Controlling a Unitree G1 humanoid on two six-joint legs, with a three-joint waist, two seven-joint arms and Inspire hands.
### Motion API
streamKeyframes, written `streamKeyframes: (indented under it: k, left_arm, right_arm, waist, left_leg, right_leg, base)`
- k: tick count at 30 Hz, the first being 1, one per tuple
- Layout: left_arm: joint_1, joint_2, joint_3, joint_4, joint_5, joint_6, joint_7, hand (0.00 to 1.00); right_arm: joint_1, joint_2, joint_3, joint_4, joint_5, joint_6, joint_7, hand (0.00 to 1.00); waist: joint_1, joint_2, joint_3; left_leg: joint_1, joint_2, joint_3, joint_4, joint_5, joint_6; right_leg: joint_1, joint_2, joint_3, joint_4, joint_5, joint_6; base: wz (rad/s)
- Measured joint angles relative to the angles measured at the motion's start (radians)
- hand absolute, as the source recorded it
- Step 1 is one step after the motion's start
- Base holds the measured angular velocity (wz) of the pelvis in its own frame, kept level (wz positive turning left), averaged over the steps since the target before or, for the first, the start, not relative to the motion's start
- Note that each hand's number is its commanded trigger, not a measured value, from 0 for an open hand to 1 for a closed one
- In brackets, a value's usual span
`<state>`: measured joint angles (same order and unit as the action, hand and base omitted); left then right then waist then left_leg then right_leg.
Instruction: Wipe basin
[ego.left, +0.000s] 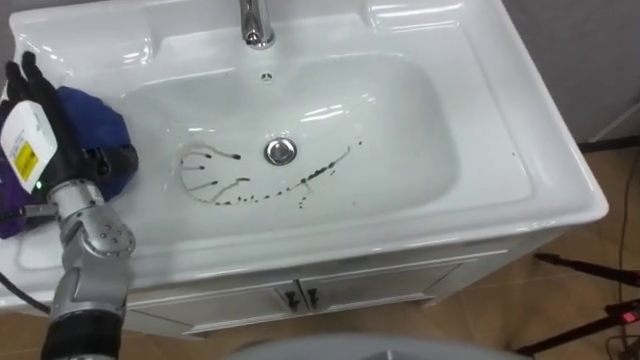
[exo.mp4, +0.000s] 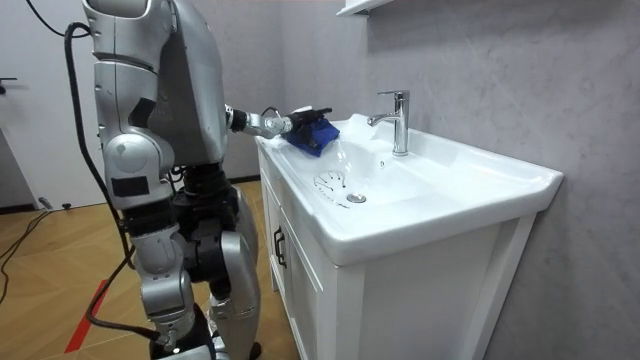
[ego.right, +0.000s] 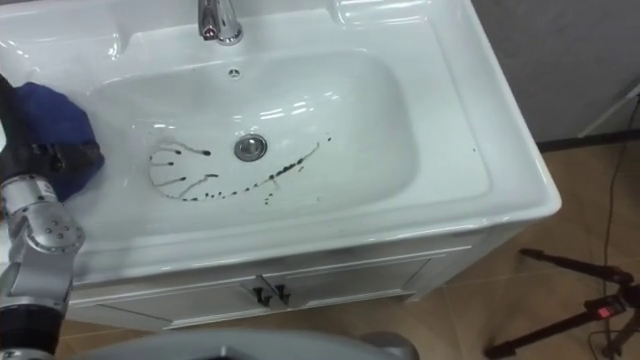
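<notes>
The white ceramic basin (ego.left: 430, 140) sits on a white cabinet (ego.left: 370, 285) in front of the robot, with dark streaks and spots (ego.left: 245, 188) smeared around its round metal drain (ego.left: 281, 151); the chrome tap (ego.left: 257, 22) is cut off at the top in the eye views. On the basin's left rim the left hand (ego.left: 35, 125) lies over a crumpled blue cloth (ego.left: 95, 115), clasping it or merely resting, I cannot tell

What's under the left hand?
Under the left hand is a crumpled blue cloth on the white ceramic basin's left rim. Whatever lies beneath the cloth is hidden.
</notes>
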<state>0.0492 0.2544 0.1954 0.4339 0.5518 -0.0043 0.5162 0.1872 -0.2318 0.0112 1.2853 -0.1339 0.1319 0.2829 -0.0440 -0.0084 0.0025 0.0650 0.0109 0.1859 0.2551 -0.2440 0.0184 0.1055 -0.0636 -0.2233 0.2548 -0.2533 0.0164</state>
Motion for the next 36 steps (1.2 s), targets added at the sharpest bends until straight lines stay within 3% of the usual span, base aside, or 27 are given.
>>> streamKeyframes:
  k: [4,14,21,28,36]
  left_arm:
    - [0.000,0.000,0.000,0.013,0.003,0.003,0.003,0.00]
    - [0.000,0.001,-0.001,0.099,0.013,-0.002,0.023,0.00]
    - [0.001,0.001,-0.001,0.110,0.034,0.000,0.024,0.00]
    - [0.004,0.002,-0.001,0.135,0.050,0.007,0.026,0.00]
    - [0.009,0.002,0.002,0.155,0.051,0.010,0.023,0.00]
  right_arm:
    - [-0.002,0.000,0.001,-0.002,-0.001,0.001,-0.008,0.00]
    - [-0.013,-0.001,-0.004,-0.015,-0.012,0.000,-0.022,0.00]
    - [-0.028,-0.001,-0.004,-0.015,-0.010,0.001,-0.031,0.00]
    - [-0.022,-0.002,-0.005,-0.010,-0.009,0.002,-0.035,0.00]
    - [-0.005,-0.002,-0.036,-0.023,-0.001,0.036,-0.039,0.00]
  waist:
    - [0.003,-0.003,-0.0025]
    - [-0.002,0.028,-0.0069]
    - [-0.002,0.028,-0.0067]
    - [0.001,0.027,-0.0152]
    - [0.014,0.028,-0.0162]
  left_leg:
    - [0.000,0.004,0.000,0.000,0.000,0.000]
    - [0.007,0.003,-0.003,0.002,0.001,-0.002]
    - [0.014,0.002,-0.002,-0.002,0.001,-0.002]
    - [0.027,-0.001,0.000,-0.013,0.004,-0.005]
    - [0.042,0.001,0.009,-0.023,0.005,-0.007]
  right_leg:
    - [0.002,0.001,0.000,-0.004,0.000,0.000]
    - [0.008,0.003,-0.002,-0.001,0.000,-0.001]
    - [0.015,0.003,-0.003,-0.003,0.000,-0.001]
    - [0.022,0.003,0.000,-0.011,0.000,-0.001]
    - [0.029,0.004,0.003,-0.014,-0.001,-0.004]
  base:
    - [0.00]
    - [0.00]
    - [0.00]
    - [-0.01]
    - [-0.06]
